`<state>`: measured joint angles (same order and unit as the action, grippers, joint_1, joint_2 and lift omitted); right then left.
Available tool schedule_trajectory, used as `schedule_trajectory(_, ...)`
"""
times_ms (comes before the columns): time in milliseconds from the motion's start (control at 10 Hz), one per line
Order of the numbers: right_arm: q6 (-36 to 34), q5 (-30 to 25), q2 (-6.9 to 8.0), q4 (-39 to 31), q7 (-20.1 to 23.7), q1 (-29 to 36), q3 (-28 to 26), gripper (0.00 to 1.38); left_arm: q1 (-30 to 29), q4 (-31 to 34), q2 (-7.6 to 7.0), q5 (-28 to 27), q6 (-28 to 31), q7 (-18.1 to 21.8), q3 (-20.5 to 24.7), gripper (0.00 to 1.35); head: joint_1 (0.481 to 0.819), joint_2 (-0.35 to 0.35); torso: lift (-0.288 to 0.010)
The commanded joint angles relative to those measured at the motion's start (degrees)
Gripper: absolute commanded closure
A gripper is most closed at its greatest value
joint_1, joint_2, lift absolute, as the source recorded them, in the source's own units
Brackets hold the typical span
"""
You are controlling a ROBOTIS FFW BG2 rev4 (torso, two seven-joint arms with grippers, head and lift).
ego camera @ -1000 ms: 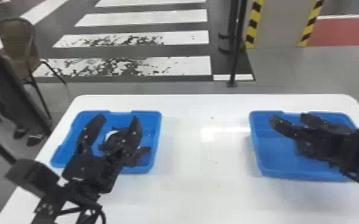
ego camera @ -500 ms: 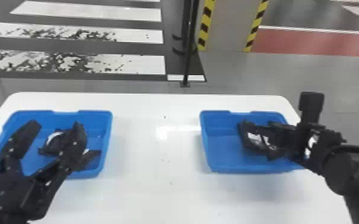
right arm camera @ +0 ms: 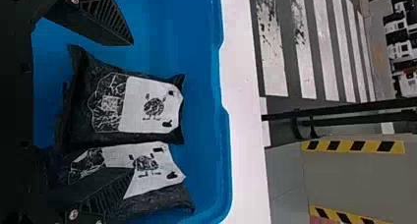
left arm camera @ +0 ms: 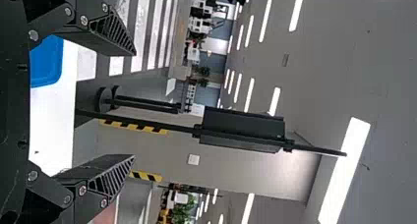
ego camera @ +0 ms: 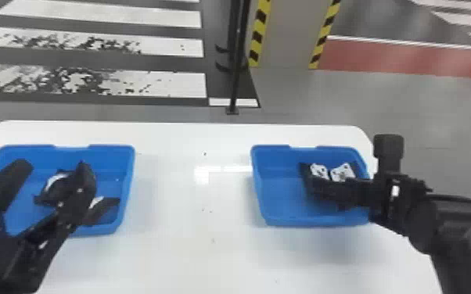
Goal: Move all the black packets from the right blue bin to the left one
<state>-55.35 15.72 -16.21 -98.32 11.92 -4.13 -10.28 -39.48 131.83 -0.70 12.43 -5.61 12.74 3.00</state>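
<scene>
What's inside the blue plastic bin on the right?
Two black packets with white labels lie side by side in the right blue bin. The right gripper partly covers them; anything beneath the packets can't be seen.

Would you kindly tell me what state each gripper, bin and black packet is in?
Left gripper: open, empty.
Right gripper: open, not closed on a packet.
Left bin: upright, holding at least one black packet, partly hidden.
Right bin: upright, holding packets.
Two packets in the right bin: lying side by side, white labels showing.
</scene>
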Motion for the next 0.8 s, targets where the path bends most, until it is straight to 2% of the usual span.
schedule_trajectory(0, 0.2, 0.5, 0.04, 2.4, 0.0, -0.7, 0.0, 0.12, 0.1, 0.0, 0.00, -0.4, -0.3, 0.0, -0.1, 0.32, 0.695, -0.163, -0.140)
schedule_trajectory(500, 2.3, 3.6, 0.13, 9.0, -0.1, -1.9, 0.0, 0.13, 0.4, 0.0, 0.00, -0.5, -0.3, 0.0, -0.1, 0.32, 0.695, -0.163, -0.140)
schedule_trajectory(600, 4.0, 4.2, 0.13, 9.2, 0.1, -1.8, 0.1, 0.27, 0.4, 0.0, 0.00, -0.3, -0.3, 0.0, 0.0, 0.32, 0.695, -0.164, -0.140)
schedule_trajectory(700, 6.8, 4.4, 0.22, 9.8, 1.0, -1.8, 0.1, 0.66, 0.4, 0.0, 0.00, -0.3, 0.0, 0.0, 0.0, 0.32, 0.695, -0.163, -0.140)
